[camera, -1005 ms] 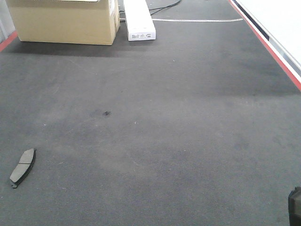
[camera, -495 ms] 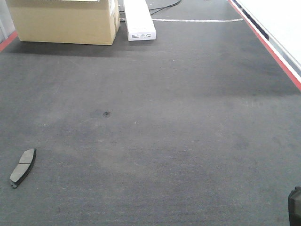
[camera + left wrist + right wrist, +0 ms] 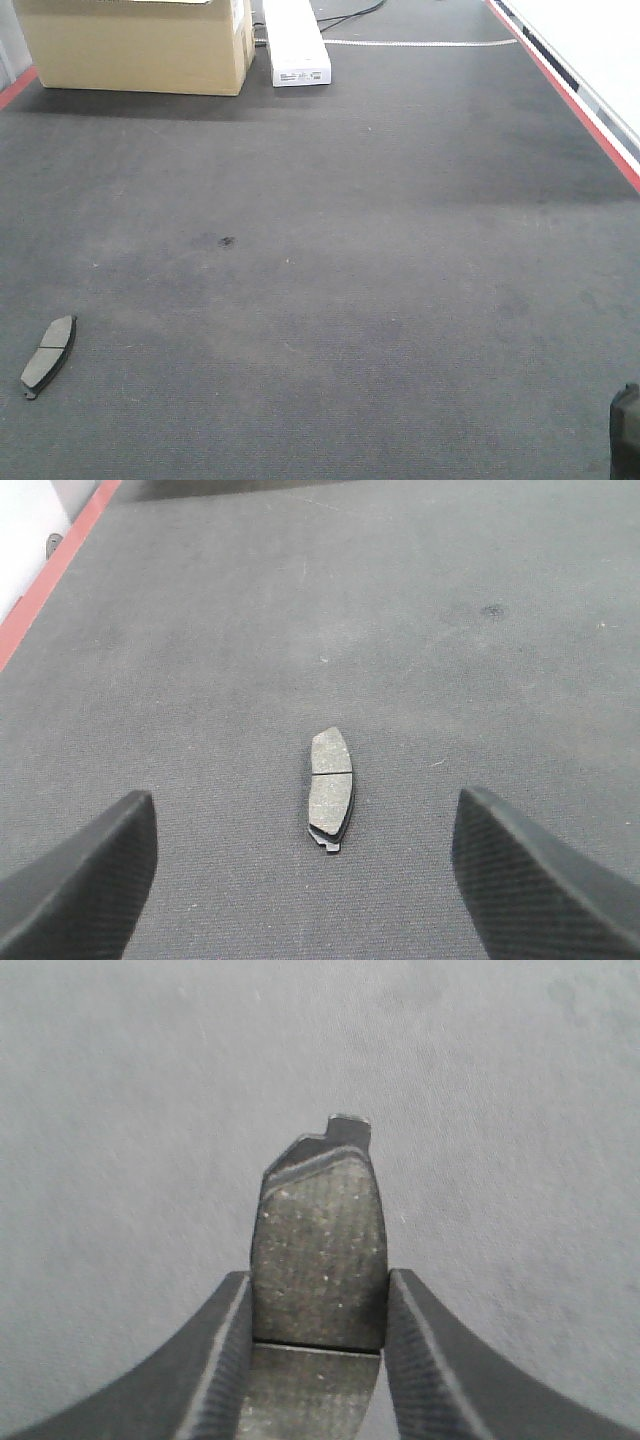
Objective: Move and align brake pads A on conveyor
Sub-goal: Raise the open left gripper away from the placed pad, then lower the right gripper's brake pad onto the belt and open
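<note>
One brake pad [image 3: 48, 355] lies flat on the charcoal conveyor [image 3: 350, 250] at the near left, grey face up. In the left wrist view the same pad [image 3: 330, 785] lies lengthwise on the belt. My left gripper [image 3: 303, 793] hangs above it, open wide, with a finger far off on each side and nothing touching. My right gripper [image 3: 318, 1275] is shut on a second brake pad [image 3: 320, 1230], gripping its long edges. That pad's notched end sticks out ahead above the belt. Only the end of this held pad [image 3: 626, 432] shows in the front view.
A cardboard box [image 3: 135, 45] and a long white box [image 3: 295, 40] stand at the belt's far end, with a cable behind them. Red strips [image 3: 570, 100] edge the belt on the right and on the left [image 3: 50, 580]. A small dark stain [image 3: 227, 241] marks the belt.
The end of the held brake pad at the lower right corner has shifted slightly and shows a little more. The pad on the belt has not moved.
</note>
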Motion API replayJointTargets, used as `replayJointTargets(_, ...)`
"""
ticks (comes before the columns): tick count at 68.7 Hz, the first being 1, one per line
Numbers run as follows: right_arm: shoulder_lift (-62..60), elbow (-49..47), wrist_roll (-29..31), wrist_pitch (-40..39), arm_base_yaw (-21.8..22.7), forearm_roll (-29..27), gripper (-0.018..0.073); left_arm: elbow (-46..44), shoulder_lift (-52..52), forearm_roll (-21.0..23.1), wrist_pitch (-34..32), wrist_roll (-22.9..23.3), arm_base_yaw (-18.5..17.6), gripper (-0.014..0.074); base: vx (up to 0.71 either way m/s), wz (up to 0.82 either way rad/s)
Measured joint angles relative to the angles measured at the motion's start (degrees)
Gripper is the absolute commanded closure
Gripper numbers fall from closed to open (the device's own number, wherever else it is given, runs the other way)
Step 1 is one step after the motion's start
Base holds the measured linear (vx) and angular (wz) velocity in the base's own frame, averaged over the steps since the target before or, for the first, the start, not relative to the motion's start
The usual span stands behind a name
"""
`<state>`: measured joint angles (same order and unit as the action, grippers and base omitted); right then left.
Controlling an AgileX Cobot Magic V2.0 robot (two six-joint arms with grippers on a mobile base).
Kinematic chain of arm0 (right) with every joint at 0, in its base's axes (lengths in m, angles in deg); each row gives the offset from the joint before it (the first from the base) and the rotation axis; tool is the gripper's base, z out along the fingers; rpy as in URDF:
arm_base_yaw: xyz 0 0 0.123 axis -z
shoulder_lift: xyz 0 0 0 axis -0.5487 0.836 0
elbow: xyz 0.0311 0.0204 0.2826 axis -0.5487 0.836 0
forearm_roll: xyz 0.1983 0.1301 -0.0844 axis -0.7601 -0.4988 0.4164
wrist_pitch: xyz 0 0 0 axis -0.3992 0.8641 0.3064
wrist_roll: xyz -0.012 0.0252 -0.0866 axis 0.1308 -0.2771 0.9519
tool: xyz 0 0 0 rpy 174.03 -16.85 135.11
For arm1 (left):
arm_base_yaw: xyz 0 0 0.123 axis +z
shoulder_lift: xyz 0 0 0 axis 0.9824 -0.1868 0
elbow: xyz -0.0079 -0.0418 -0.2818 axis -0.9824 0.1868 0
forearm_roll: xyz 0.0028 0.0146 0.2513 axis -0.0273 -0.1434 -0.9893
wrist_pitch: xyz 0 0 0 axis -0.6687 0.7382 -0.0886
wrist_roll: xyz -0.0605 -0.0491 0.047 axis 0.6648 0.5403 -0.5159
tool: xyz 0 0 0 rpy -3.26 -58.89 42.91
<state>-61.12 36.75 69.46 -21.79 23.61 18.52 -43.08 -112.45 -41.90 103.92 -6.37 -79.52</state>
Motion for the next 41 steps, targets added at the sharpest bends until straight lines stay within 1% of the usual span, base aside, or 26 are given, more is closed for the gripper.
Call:
replayJointTargets(13, 0.4, -0.06, -5.06, -3.22, 0.0, 0.25, 0.0566, 0.0, 0.0, 0.0, 0.0, 0.0, 0.0, 0.001, 0.0, 0.0)
replayJointTargets(19, 2.61, -1.18, -6.36, -2.97, 0.0, 1.57, 0.0566, 0.0, 0.0, 0.0, 0.0, 0.0, 0.0, 0.001, 0.0, 0.0)
replayJointTargets(31, 10.54, -9.68, -8.06, -1.12, 0.0, 6.74, 0.0566, 0.0, 0.0, 0.0, 0.0, 0.0, 0.0, 0.001, 0.0, 0.0)
replayJointTargets(41, 20.7, -18.42, -9.25, 2.53, 0.0, 11.52, 0.0564, 0.0, 0.0, 0.0, 0.0, 0.0, 0.0, 0.001, 0.0, 0.0)
